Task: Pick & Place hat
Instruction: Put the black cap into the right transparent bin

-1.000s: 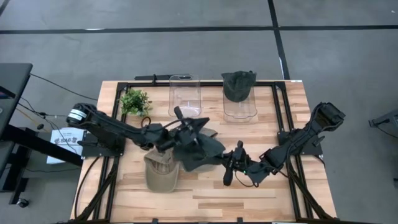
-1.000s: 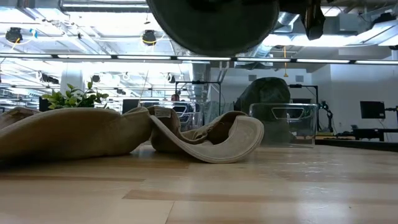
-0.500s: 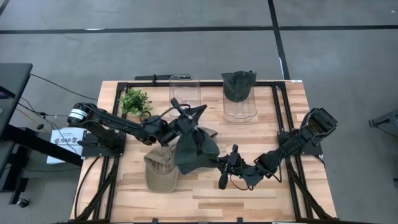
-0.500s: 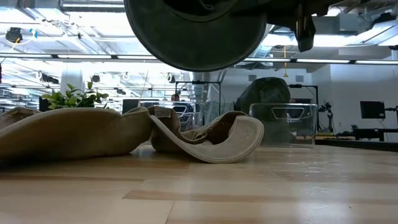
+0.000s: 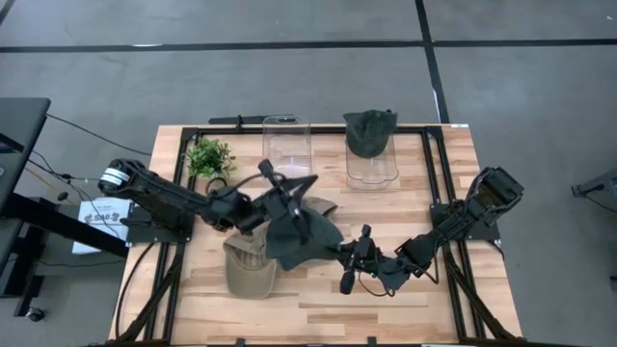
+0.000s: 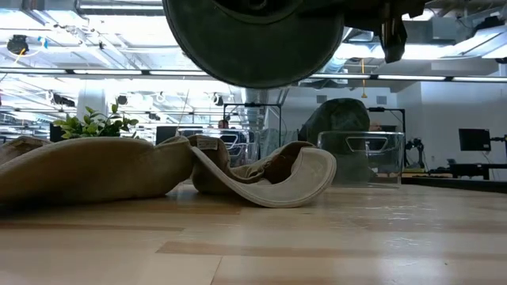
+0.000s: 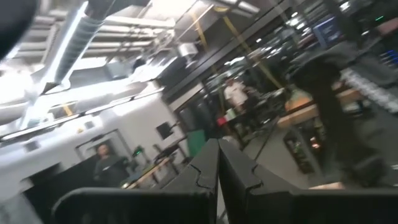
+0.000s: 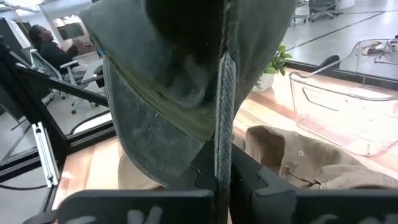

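Observation:
A dark green hat [image 5: 301,231] hangs in the air over the table's middle; in the low view it is the big dark disc [image 6: 253,39] at the top. My right gripper [image 5: 343,258] is at its right side, shut on it [image 8: 221,155]. My left gripper [image 5: 278,191] is at the hat's far left side, fingers shut [image 7: 217,155]. A tan hat [image 5: 249,270] lies on the table under and left of the dark one, its brim curling up [image 6: 277,186]. My right gripper pinches the dark green hat by its back strap between its two fingers, coming about level from the table's right. The hat is lifted clear of the table and spreads from the fingers toward the table's left. My left gripper is close against the hat's far left part, but I cannot tell whether it touches it.
An empty clear container [image 5: 287,145] and a second clear container [image 5: 372,172] with another dark hat [image 5: 370,130] on its far end stand at the far edge. A small green plant [image 5: 209,156] stands at the far left. Bare wood lies along the near edge.
My right gripper has moved a little toward the table's left, carrying the dark green hat with it. My left gripper has shifted toward the table's left and far side. The hat has stayed clear of the table; the tan hat has not moved.

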{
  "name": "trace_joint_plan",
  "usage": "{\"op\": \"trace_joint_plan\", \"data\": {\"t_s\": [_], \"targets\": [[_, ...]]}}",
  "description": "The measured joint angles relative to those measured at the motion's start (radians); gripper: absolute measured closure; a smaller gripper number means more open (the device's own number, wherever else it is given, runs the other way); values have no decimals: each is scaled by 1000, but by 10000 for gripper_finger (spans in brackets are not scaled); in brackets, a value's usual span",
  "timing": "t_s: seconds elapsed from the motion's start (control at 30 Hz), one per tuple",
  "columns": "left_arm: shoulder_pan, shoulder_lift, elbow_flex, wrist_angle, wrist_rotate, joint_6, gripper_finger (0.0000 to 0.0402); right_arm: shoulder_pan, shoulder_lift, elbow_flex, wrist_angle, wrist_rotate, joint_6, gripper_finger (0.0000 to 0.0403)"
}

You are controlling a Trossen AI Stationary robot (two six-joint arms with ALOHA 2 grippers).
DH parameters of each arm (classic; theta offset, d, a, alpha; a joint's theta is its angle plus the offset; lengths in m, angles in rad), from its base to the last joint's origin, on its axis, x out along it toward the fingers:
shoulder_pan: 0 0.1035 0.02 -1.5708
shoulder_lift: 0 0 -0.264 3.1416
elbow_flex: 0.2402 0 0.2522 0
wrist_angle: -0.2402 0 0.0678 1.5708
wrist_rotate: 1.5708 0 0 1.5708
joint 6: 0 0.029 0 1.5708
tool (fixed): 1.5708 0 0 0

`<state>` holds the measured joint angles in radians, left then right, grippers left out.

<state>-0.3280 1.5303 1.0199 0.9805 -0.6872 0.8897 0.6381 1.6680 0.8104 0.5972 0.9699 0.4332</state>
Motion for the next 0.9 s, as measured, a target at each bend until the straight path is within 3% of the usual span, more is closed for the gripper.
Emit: {"op": "trace_joint_plan", "data": {"t_s": [0.27, 0.63, 0.9], "targets": [[-77, -6, 0, -7, -2, 49, 395, -19, -8, 0, 10, -1, -8, 400], [-63, -12, 0, -81, -310, 142, 395, 14, -8, 0, 146, 2, -106, 400], [-14, -12, 0, -54, -374, 306, 395, 40, -8, 0, 185, 10, -153, 400]]}}
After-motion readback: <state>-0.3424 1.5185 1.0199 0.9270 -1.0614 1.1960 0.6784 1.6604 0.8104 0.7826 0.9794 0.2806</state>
